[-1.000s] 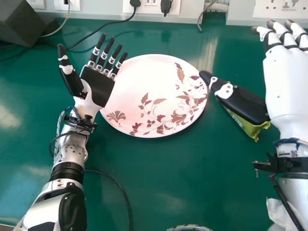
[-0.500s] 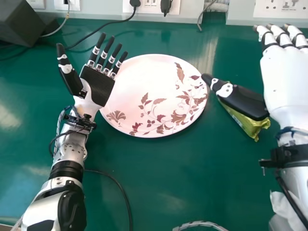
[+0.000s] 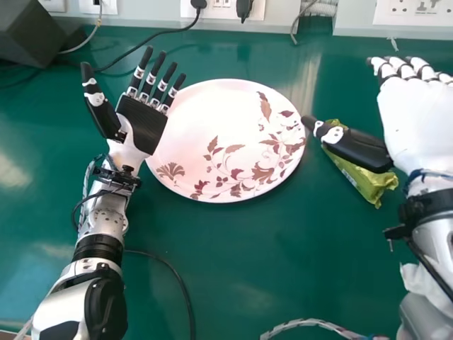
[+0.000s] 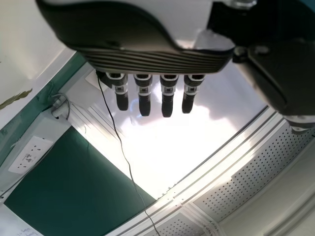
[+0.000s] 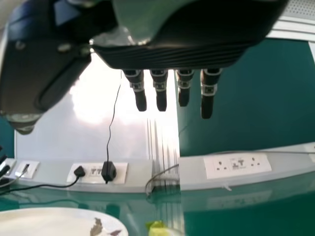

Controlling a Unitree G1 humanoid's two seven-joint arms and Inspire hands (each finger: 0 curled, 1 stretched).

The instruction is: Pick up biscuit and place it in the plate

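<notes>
The right hand (image 3: 417, 131) is seen, in the head view, to have been drawn back a little toward the robot's body over the last 1.0 s, its thumb carried along with it. By this, more of the biscuit (image 3: 371, 185) has been uncovered at its far end, while the packet itself has been left unmoved on the table (image 3: 233, 262). No pick-up has thus been made; the shift is judged to be a lining-up of the hand, and a closing between thumb and fingers is still called for. The fingers are held extended, with the thumb set out to the side, and nothing is pinched. The biscuit is placed on the thumb side of the palm, partly hidden by the thumb, just beside the plate's (image 3: 205, 117) right edge; whether it is touched by the thumb cannot be told. The left hand (image 3: 141, 127) is held idle with fingers spread, by the plate's left edge.

In the left wrist view, the left hand's fingers are likewise kept straight.

In the right wrist view, the right hand's fingers are seen straight and slightly apart, gripping nothing. A yellow-green tip, taken to be the biscuit's wrapper, is seen near the plate's rim.
</notes>
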